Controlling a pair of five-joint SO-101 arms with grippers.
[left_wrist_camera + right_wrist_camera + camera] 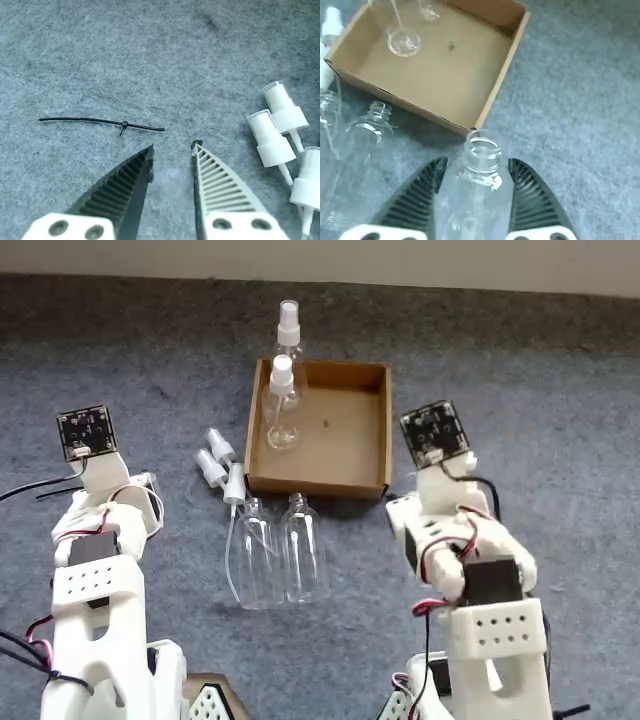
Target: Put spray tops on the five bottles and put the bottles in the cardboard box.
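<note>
- The right pincer [476,162] is clamped on an open-necked bottle [481,150], whose neck points out past the tips. The cardboard box [455,70] lies just ahead, its near corner close to the neck.
- The left pincer [173,147] stands apart and empty over the counter [100,50]. Three loose spray tops [272,142] lie bunched off its inner side, and a black cable tie [100,121] lies just beyond its tips.
- Two more uncapped bottles [255,555] lie between the two pincers, and two capped bottles stand in the box.
- Risk: the smooth, round bottle may twist or slide in the jaws when a top is pressed on.
- Risk: the tops lie so close together that closing on one would likely scatter the others.
- Risk: a long dip tube that misses the narrow neck would bend.
- Risk: the tie could snag a jaw.
</note>
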